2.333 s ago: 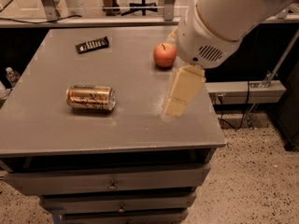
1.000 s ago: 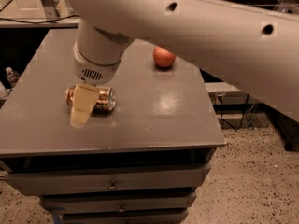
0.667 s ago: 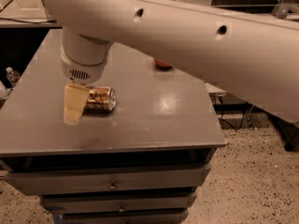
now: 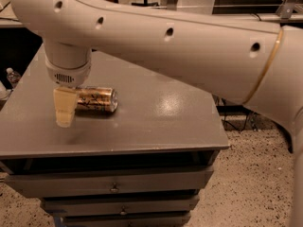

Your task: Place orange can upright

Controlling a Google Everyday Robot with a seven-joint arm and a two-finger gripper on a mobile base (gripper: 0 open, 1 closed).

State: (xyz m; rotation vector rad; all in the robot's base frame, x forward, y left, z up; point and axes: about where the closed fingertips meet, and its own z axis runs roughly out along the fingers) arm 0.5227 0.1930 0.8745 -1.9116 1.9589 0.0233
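Note:
The orange can [image 4: 97,100] lies on its side on the grey table top [image 4: 156,122], left of the middle, with its silver end pointing right. My gripper [image 4: 64,111] hangs from the big white arm and points down at the can's left end, covering that end from view. The cream fingers [image 4: 65,107] show as one block in front of the can. I cannot tell whether they touch the can.
The white arm [image 4: 189,46] spans the upper picture and hides the far part of the table. Drawers with knobs [image 4: 113,189] sit under the top. A speckled floor [image 4: 246,174] lies to the right. A bottle [image 4: 12,75] stands at the far left.
The arm has swung from the table's right side over to the left, and the gripper has come down at the can's left end. The can has not moved.

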